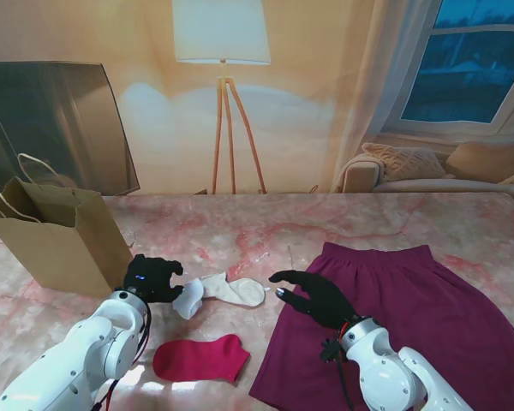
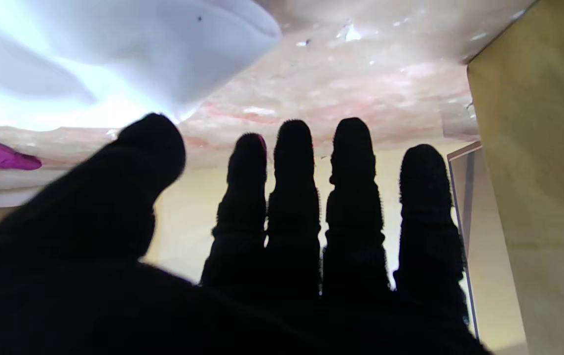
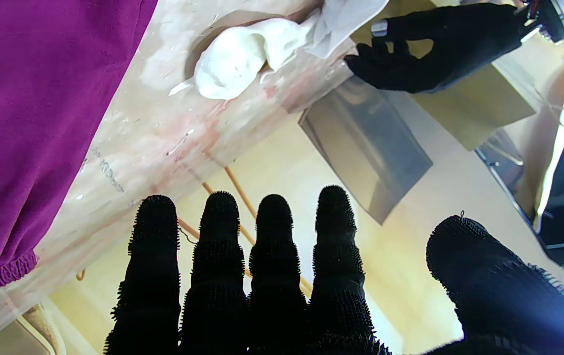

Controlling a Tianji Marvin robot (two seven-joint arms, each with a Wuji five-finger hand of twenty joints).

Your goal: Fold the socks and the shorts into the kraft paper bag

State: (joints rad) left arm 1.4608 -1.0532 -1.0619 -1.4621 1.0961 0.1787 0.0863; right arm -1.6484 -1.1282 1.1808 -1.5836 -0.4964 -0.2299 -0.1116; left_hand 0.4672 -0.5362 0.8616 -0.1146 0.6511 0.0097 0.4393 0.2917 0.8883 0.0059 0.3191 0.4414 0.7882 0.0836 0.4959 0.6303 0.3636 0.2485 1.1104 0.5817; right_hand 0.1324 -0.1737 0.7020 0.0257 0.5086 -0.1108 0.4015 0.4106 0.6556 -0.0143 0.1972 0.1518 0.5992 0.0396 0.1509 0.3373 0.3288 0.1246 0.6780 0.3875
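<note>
White sock (image 1: 227, 291) lies on the table (image 1: 343, 227), long axis left-right, its left end touching the nearer left robot hand (image 1: 152, 278), fingers apart; right robot hand (image 1: 317, 297) is spread, empty.

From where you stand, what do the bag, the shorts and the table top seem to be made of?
The bag looks like matte brown kraft paper: stiff creased walls, thin cord handles. The shorts seem a soft purple knit or fleece, not shiny; a gathered elastic waistband shows. The table top looks like pink marble with red veins and a slight gloss, though it may be a printed cover; I cannot tell.
</note>
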